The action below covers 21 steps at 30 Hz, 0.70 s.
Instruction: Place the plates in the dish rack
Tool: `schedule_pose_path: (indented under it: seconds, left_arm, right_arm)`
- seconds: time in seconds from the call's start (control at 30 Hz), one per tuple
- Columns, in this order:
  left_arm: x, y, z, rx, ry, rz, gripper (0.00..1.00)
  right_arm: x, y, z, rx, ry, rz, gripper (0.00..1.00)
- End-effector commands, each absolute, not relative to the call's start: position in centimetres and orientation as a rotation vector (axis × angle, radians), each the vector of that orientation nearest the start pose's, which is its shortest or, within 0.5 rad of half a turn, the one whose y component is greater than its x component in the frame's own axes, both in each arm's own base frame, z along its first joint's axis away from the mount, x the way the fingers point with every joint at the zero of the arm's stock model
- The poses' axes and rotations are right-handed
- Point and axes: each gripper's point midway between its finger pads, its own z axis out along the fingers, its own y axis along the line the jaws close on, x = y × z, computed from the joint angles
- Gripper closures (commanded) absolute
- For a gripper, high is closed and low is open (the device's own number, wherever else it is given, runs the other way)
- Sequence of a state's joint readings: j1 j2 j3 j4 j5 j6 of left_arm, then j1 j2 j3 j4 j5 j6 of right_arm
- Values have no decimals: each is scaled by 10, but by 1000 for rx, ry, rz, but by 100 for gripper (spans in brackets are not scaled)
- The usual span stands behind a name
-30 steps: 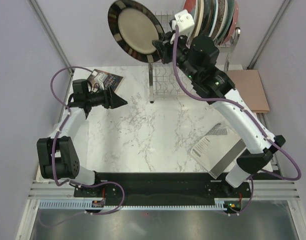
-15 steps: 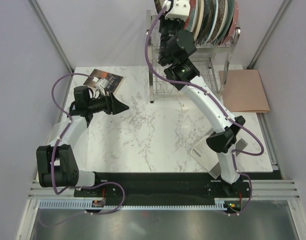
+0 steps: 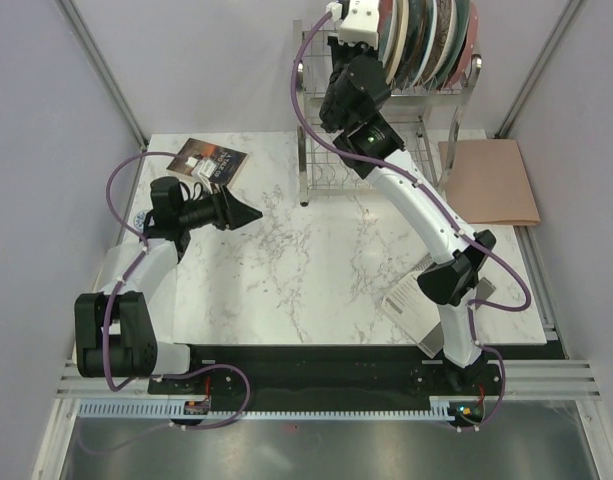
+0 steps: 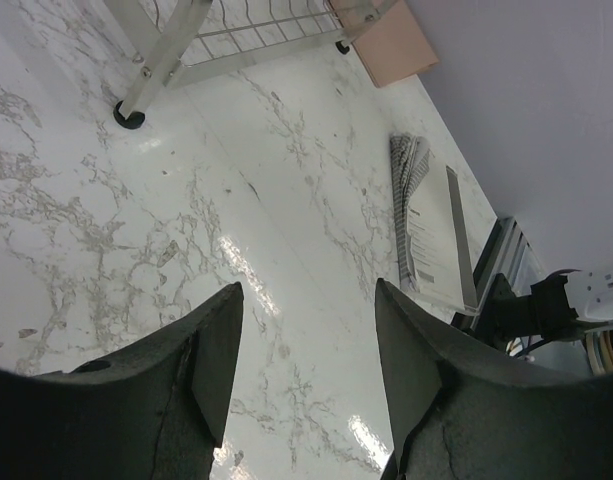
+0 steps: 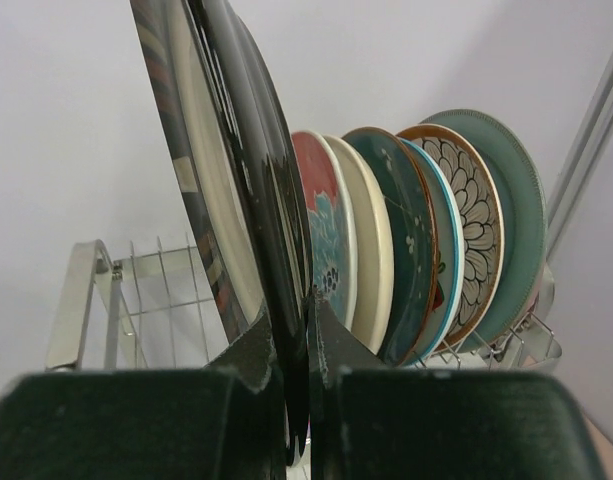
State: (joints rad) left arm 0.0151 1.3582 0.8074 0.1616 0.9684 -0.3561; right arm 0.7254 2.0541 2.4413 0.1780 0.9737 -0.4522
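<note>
Brown-black plate (image 5: 241,180), glossy, with a cream centre and patterned rim. It stands nearly upright and edge-on at the rack's (image 5: 86,290) upper tier, just left of the other plates (image 5: 386,240) slotted there. The right gripper (image 5: 298,340) pinches its lower edge. The left gripper (image 4: 306,310), jaws spread, hangs over the table (image 4: 286,200), left of the rack.

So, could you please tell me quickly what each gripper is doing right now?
Left gripper: open, holding nothing.
Right gripper: shut on the dark brown plate.

dark brown plate (image 5: 236,200): top cut off | dish rack (image 5: 76,300): partly hidden
</note>
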Motion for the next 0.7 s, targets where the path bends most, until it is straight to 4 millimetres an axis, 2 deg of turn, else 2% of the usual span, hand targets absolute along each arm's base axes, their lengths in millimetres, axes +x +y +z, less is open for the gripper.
schedule_pose_path:
  seconds: [0.0,0.33,0.67]
  left_arm:
    - [340,-150,213,303,1864,-1172,38]
    - [342,-152,195,286,1899,-1214,38]
    - [349,-152,186,272,1919,-1227,38]
  right_arm:
    - [443,179,609,374,1111,-115,100]
    - [459,188,582,364,1176,-161,100]
    - [474,179,561,453,1207,-171,100]
